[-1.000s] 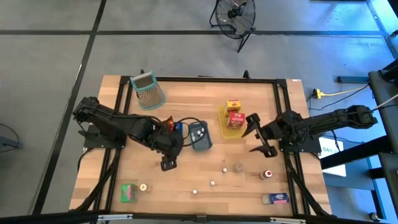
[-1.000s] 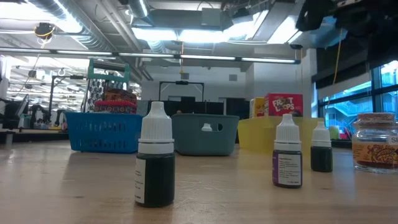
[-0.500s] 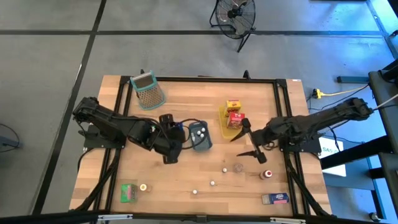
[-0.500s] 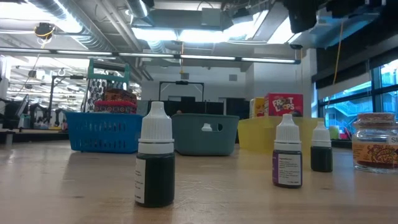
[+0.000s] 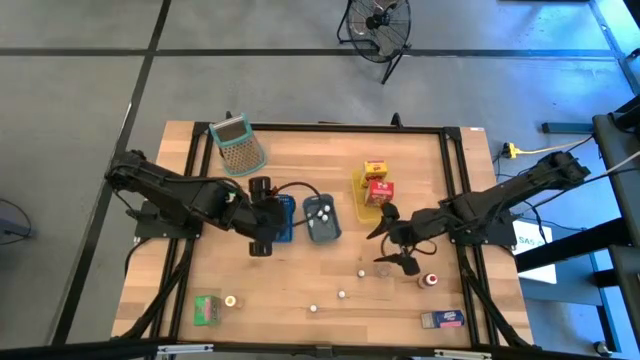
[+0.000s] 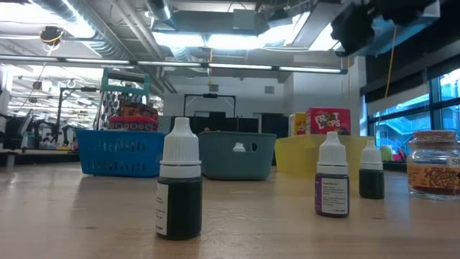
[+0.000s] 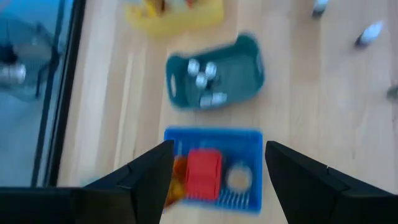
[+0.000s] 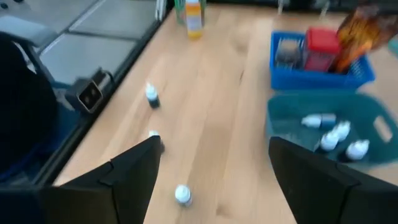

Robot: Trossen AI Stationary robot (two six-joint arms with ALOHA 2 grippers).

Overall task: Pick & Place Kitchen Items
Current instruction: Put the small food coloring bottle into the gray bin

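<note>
My right gripper (image 5: 392, 247) hangs open above the table's middle right, over the small white-capped bottles (image 5: 361, 272) (image 8: 152, 95) that stand on the wood. My left gripper (image 5: 266, 228) (image 7: 217, 186) is open above the left edge of the blue tray (image 7: 214, 171), which holds a red tin (image 7: 203, 174), a brown packet and a small jar. The grey-blue tray (image 5: 320, 218) holds several white-capped bottles (image 7: 202, 73). Yellow and red cartons (image 5: 377, 180) stand in the yellow tray. In the low view the bottles (image 6: 178, 180) and a jar (image 6: 431, 167) stand upright.
A green carton (image 5: 206, 309) and a blue carton (image 5: 441, 320) lie near the table's near edge, with a red-capped jar (image 5: 431, 280) to the right. The green-rimmed mesh basket (image 5: 238, 145) sits at the far left corner. Bare wood shows at the far middle.
My right gripper has moved toward the table's left and near edge, from beside the yellow tray to above the loose bottles, staying open. My left arm has moved toward the table's far side, uncovering the blue tray.
</note>
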